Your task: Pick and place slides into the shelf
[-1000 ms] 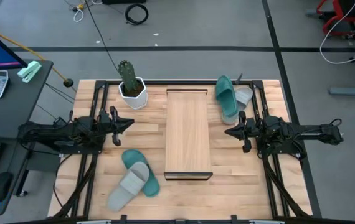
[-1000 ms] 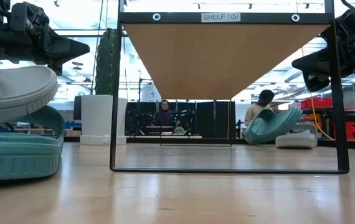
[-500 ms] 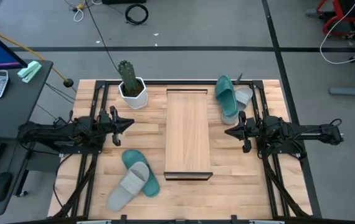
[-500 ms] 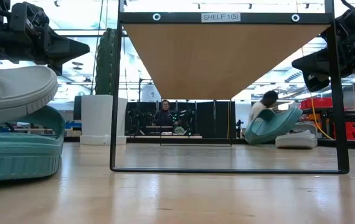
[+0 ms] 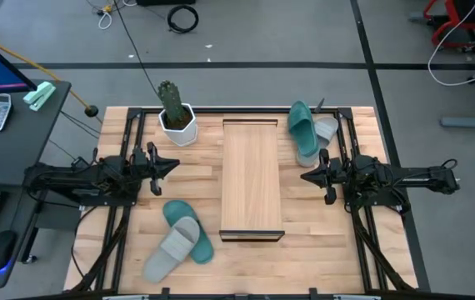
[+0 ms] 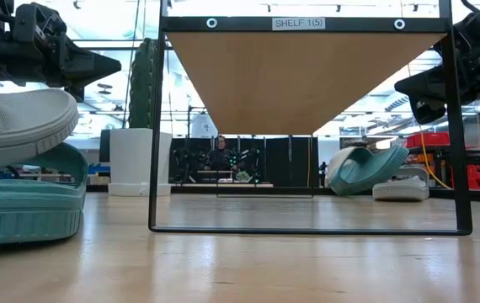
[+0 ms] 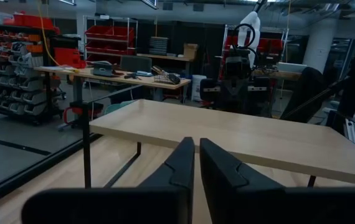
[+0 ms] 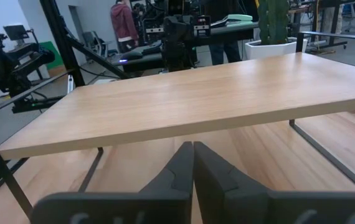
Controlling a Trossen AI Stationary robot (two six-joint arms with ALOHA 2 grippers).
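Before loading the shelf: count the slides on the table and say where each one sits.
4. A teal slide under a grey slide lie at the near-left corner by the left arm; another teal slide leans beside a grey slide at the far right. None on the shelf.

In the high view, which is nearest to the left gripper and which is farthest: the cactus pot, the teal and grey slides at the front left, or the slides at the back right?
From the left gripper, shut beside the shelf:
1. Cactus pot, toward the back, is nearest; the front-left slides, toward the table's front, come next.
2. Back-right slides, across the shelf, clearly farthest.
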